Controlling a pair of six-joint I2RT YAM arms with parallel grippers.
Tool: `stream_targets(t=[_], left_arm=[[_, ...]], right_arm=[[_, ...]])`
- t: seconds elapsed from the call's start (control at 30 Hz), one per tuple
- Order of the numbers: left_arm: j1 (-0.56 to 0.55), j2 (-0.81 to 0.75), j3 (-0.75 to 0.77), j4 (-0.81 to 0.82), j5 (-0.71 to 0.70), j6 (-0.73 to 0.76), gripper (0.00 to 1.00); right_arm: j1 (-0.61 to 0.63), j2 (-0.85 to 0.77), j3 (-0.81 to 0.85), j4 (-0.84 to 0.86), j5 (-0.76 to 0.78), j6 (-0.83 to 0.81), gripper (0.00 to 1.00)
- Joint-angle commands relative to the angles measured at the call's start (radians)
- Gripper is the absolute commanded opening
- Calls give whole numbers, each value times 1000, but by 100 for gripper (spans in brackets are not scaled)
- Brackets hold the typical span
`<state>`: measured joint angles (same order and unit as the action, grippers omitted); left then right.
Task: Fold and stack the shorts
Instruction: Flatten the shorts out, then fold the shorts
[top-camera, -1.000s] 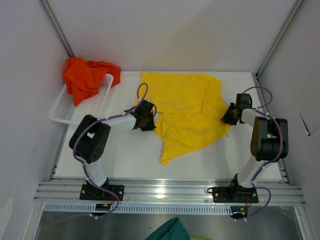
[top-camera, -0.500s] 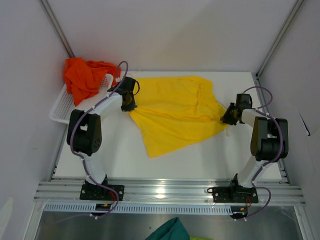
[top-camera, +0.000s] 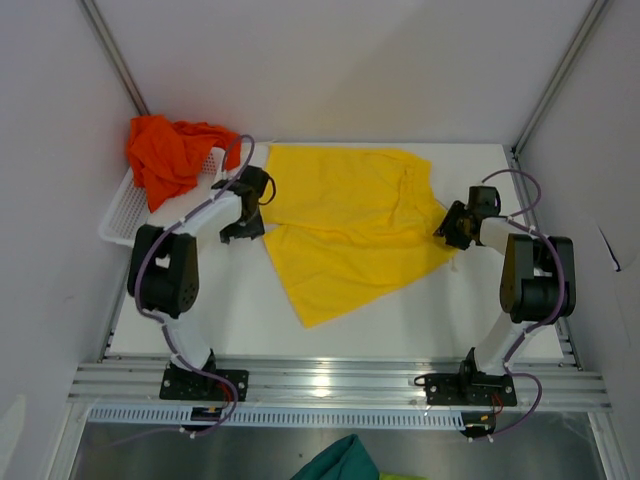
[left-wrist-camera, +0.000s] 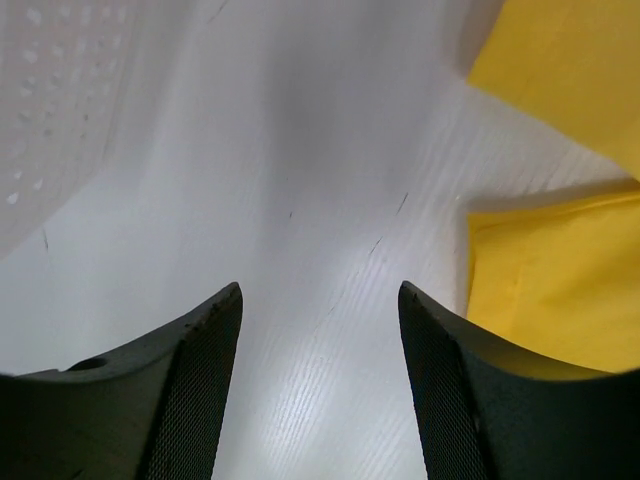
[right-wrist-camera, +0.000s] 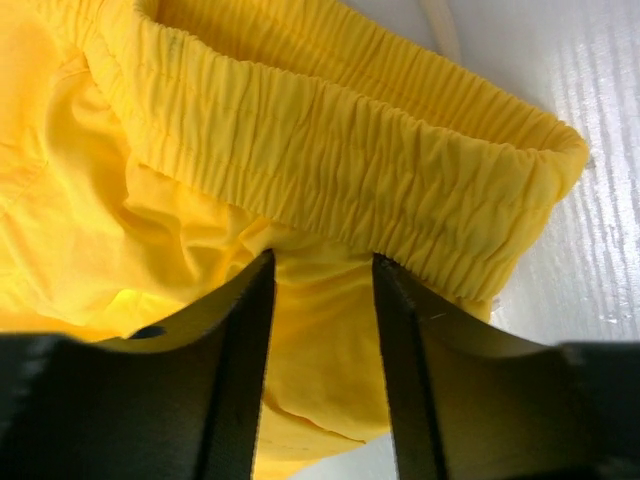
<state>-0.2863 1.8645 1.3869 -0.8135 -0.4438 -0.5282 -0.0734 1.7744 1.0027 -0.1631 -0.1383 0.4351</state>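
1. Farthest left, a white basket (top-camera: 122, 218) sat at the table's (top-camera: 220, 310) far-left edge. The orange-red shorts (top-camera: 168, 155) were bunched in a heap at its far end and spilled over its rim.
2. Next, the left gripper (top-camera: 243, 228) hung just right of the basket, beside the yellow shorts' (top-camera: 350, 225) left edge. In the wrist view its jaws (left-wrist-camera: 320, 295) stood wide apart over bare table with nothing between them. The yellow cloth (left-wrist-camera: 560, 290) lay off to their right, clear of both fingers.
3. Centrally, the yellow shorts were spread mostly flat on the table. Their far edge ran along the back of the table, and one leg tapered to a point towards the near side.
4. Further right, the right gripper (top-camera: 447, 227) met the shorts' right edge. Its wrist view showed the jaws (right-wrist-camera: 322, 262) partly parted, with a fold of yellow fabric filling the gap just below the gathered waistband (right-wrist-camera: 330, 150). I could not tell whether they pinched it. A white drawstring (right-wrist-camera: 441, 28) showed beyond the band.
5. Lastly, a teal-green cloth (top-camera: 340, 462) lay below the table's near rail, well apart from both pairs.
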Motion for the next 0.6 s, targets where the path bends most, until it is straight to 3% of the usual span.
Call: stream_targets(t=[0.0,0.13,0.3,0.4,0.57], left_arm=[[-36,-197,-98,9,3,-50,67],[-126,-390,-239,154,167,-79,68],[-318,-570,-376,212,183,-124,69],[-419,-652,-468,266,215,-118,70],[-604,-673,-578,263,151,-154,70]], right_arm=[[12,11,-36,-53,62,-25,50],[9,-44,-65,-29,60,-12,69],[-2,-167,-113,-13,66,-2,83],[-15,-262,-159,8,68,13,96],[-68,-392,-239,43,77,76,96]])
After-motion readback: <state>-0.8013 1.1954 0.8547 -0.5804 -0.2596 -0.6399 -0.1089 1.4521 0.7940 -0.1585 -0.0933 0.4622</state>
